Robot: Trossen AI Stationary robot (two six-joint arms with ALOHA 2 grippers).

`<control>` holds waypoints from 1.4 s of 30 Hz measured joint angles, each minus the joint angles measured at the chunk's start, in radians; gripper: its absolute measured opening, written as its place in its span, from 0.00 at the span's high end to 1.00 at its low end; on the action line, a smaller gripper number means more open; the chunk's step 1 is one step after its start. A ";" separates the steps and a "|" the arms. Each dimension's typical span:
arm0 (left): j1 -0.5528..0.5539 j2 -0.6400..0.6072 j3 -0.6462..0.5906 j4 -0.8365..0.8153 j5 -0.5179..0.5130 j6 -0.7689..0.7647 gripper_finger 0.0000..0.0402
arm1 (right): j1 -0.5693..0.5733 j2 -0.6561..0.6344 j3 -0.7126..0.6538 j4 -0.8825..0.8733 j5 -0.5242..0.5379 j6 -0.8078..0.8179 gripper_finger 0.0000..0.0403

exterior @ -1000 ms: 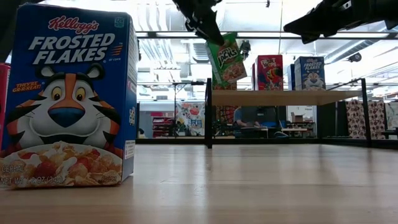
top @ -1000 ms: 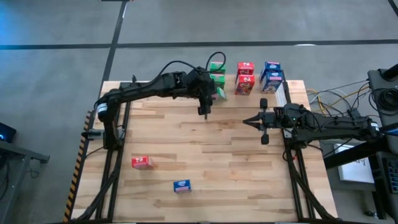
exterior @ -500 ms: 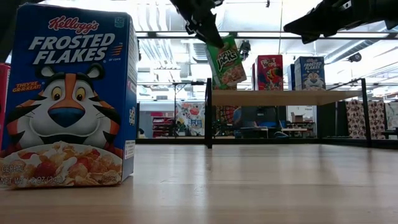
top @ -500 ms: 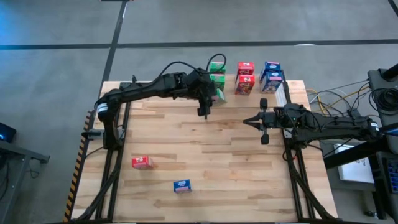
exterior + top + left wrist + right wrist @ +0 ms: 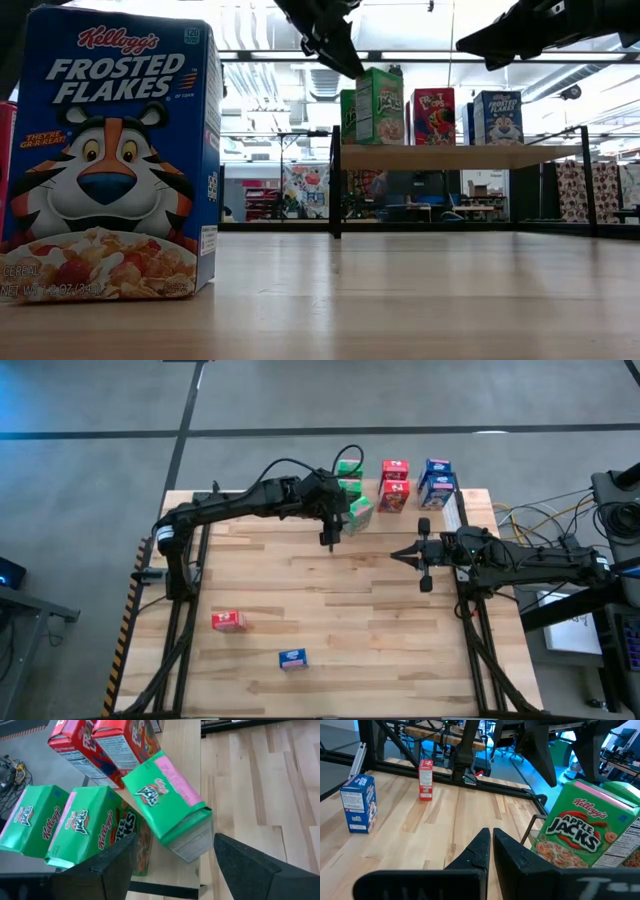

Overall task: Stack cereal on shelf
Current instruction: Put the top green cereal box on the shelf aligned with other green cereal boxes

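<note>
Shelf (image 5: 192, 785), green cereal box (image 5: 170, 812) between spread left fingers (image 5: 117, 862)

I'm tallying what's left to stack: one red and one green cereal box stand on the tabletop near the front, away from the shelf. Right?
Nearly. The loose pair is a red box and a blue box, not a green one. The high view shows all three green boxes already at the shelf, under the open left gripper. The rest holds: both loose boxes stand on the tabletop away from the shelf.
</note>
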 joint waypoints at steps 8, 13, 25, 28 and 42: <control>-0.006 -0.037 0.000 -0.069 -0.008 -0.007 0.38 | 0.000 0.001 0.000 -0.001 0.002 0.010 0.97; -0.026 -0.068 -0.005 -0.128 -0.008 -0.042 0.40 | 0.000 0.002 0.000 0.000 0.059 0.040 0.97; -0.129 -0.261 -0.352 0.094 -0.071 -0.079 0.42 | -0.001 0.035 0.000 0.005 0.214 0.122 0.97; -0.152 -0.358 -0.504 0.222 -0.073 -0.090 0.42 | -0.001 0.050 0.000 0.023 0.256 0.140 0.97; -0.166 -0.599 -1.066 0.963 -0.067 -0.030 0.43 | -0.055 0.176 0.000 0.221 0.408 0.221 0.97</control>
